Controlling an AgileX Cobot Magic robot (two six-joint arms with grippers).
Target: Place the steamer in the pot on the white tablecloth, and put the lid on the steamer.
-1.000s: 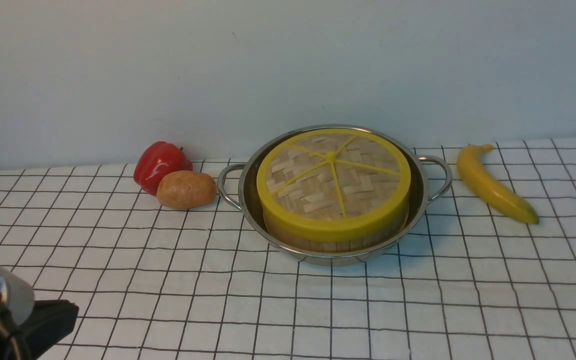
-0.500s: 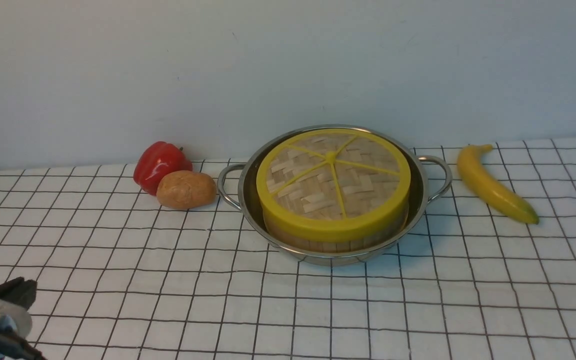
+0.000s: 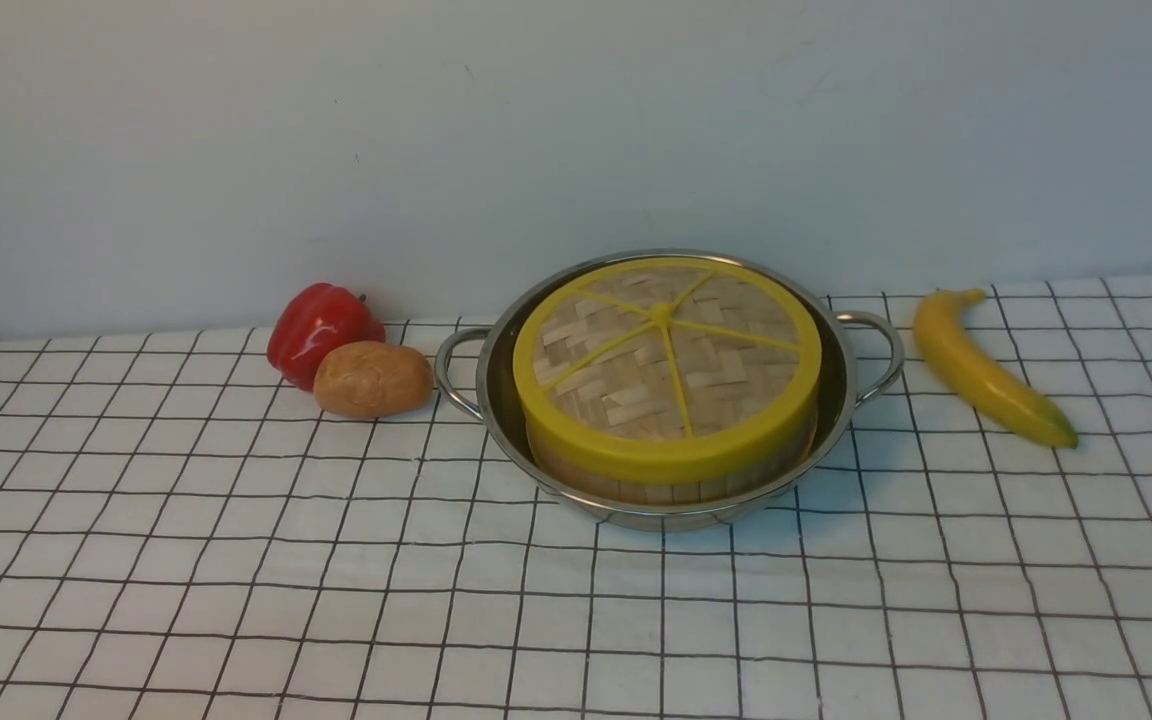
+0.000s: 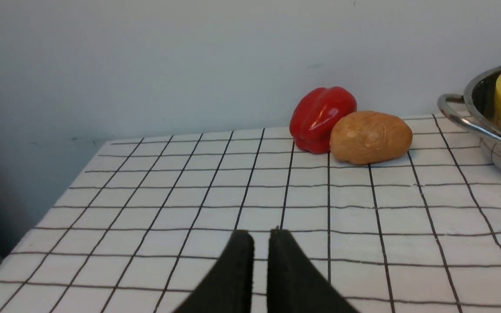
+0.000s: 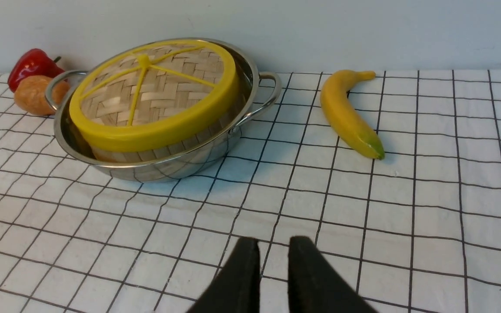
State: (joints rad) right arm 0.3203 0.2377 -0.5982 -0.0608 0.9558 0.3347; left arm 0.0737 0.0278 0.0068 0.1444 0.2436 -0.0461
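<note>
Bamboo steamer (image 3: pixel 674 492) nested in the steel pot (image 3: pixel 663 517) near the white tablecloth's (image 3: pixel 436 620) far edge, capped by the woven lid (image 3: pixel 660 370), presumably for steaming. Left gripper (image 4: pixel 261 237) and right gripper (image 5: pixel 274 243) both parted slightly, gripping nothing.

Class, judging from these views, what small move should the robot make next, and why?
Probably just draw the left gripper back out of view: the yellow-rimmed woven lid already covers the round bamboo steamer inside the shiny steel pot.
</note>
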